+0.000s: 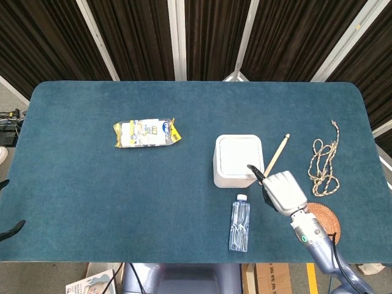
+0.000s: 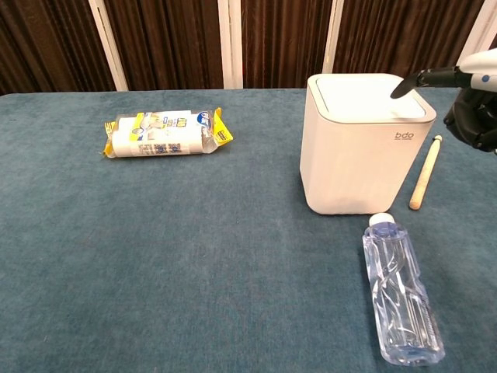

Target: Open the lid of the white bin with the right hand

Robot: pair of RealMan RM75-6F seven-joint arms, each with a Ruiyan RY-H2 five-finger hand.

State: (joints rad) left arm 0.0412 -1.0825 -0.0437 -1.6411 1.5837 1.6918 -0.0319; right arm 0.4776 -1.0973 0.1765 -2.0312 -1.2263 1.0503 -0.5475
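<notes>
packaged roll [image 1: 146,133] | water bottle [image 1: 240,223] lying flat | wooden stick [image 1: 274,158] | rope [image 1: 324,160] | coaster [image 1: 323,220]

A: Which colours show?
B: A white bin [image 1: 237,160] on the teal tablecloth [image 1: 92,184], beside a tan wooden stick [image 1: 274,159].
A: Others?
B: A yellow-and-white packet [image 1: 146,133], a beige-brown braided rope [image 1: 324,162].

Blue table [image 1: 92,202] bears bin [image 1: 237,160], bottle [image 1: 239,223], packet [image 1: 146,132], stick [image 1: 275,155], rope [image 1: 324,164], coaster [image 1: 323,219]

Right hand [image 1: 280,190] lower right: white shell, black fingers [image 2: 409,81]; silver-grey wrist, small green light; blue-grey forearm.
</notes>
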